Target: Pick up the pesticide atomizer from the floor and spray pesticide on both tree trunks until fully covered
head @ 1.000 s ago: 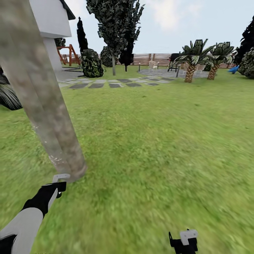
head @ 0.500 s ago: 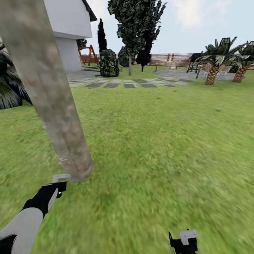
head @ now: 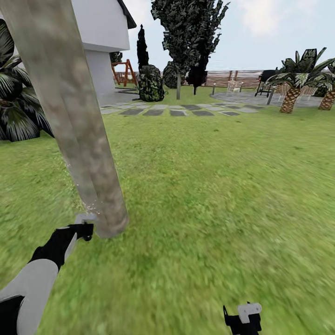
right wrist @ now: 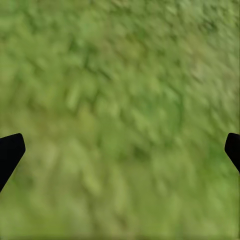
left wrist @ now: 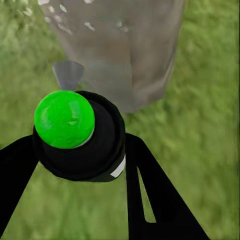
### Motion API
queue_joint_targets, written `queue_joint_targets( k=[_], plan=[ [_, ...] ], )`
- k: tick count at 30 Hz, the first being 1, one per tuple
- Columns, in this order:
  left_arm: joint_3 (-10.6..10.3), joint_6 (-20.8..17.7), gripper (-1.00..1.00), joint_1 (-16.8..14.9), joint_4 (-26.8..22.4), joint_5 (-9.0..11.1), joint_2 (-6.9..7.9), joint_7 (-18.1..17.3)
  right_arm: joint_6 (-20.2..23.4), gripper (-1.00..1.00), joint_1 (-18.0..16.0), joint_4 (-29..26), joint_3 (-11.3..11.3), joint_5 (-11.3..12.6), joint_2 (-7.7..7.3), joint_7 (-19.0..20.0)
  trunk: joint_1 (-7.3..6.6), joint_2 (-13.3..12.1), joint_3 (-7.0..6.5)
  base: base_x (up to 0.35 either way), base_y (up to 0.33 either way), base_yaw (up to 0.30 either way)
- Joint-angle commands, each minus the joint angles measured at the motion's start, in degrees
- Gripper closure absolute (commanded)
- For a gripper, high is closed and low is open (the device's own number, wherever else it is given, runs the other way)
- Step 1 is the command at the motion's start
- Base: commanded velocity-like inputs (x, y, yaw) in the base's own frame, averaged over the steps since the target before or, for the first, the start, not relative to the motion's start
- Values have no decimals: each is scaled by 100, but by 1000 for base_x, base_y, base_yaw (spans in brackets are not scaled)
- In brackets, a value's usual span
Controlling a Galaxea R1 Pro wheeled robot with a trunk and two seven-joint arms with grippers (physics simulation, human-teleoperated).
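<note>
A thick grey-brown tree trunk [head: 77, 125] leans across the left of the head view, its base in the grass. My left gripper [head: 83, 229] sits right beside that base, shut on the pesticide atomizer [head: 86, 217]. In the left wrist view the atomizer [left wrist: 64, 119] shows a green round cap, a black body and a grey nozzle facing the trunk [left wrist: 120, 45], where white specks dot the bark. The second tree [head: 186, 32] stands far off behind the stepping stones. My right gripper [head: 242, 318] hangs open over bare grass [right wrist: 120, 120].
A dark spiky plant [head: 18, 111] grows left of the near trunk. The white house [head: 100, 42], grey stepping stones [head: 167, 110], bushes, short palms [head: 291, 93] and the slat fence [head: 242, 77] lie far ahead. Open lawn [head: 218, 186] spreads to the right.
The whole picture has shifted right, so the camera turned. My left gripper with the atomizer has risen a little and closed in on the trunk's base; white specks still show there.
</note>
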State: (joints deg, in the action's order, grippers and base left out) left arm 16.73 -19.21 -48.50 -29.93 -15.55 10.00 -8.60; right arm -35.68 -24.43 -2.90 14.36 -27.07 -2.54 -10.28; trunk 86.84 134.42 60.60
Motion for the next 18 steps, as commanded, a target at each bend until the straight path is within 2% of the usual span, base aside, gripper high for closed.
queue_joint_targets(
  k=[1, 3, 5, 8, 10, 12, 14, 16, 18],
  plan=[
    [-16, -3, 100, -82, 3, -19, 110, -81, 0, -100, 0, 0, -2, 0, 0, 0, 0, 0, 1, 0, 0, 0],
    [-15, -17, 100, -130, 4, -4, 321, -125, 0, -100, 0, 0, -2, 0, -1, 0, 0, 0, 1, 0, 0, 0],
    [-16, -20, 100, -142, 4, 3, 388, -140, 0, -100, 0, 0, -1, 0, -1, 0, 0, 0, 1, 0, 0, 0],
    [-38, -27, 100, -179, -61, 12, 287, -194, 0, -100, 0, 0, -3, 0, -1, 0, 0, 0, 1, 0, 0, 0],
    [-49, -32, 100, -224, -90, 9, 279, -341, 0, -100, 0, 0, -3, 0, -1, 0, 0, 0, 1, 0, 0, 0],
    [-58, -91, 100, -355, -112, -19, 376, -591, 0, -100, 0, 0, -2, 0, -1, 0, 0, 0, 1, 0, 0, 0],
    [-56, -111, 100, -453, -110, -23, 628, -642, 0, -100, 0, 0, -3, 0, -1, 0, 0, 0, 1, 0, 0, 0],
    [-57, -115, 100, -505, -112, -13, 819, -685, 0, -100, 0, 0, -3, 0, -1, 0, 0, 0, 1, 0, 0, 0],
    [-72, -112, 100, -492, -110, -11, 824, -725, 0, -100, 0, 0, -3, 0, -1, 0, 0, 0, 1, 0, 0, 0]
  ],
)
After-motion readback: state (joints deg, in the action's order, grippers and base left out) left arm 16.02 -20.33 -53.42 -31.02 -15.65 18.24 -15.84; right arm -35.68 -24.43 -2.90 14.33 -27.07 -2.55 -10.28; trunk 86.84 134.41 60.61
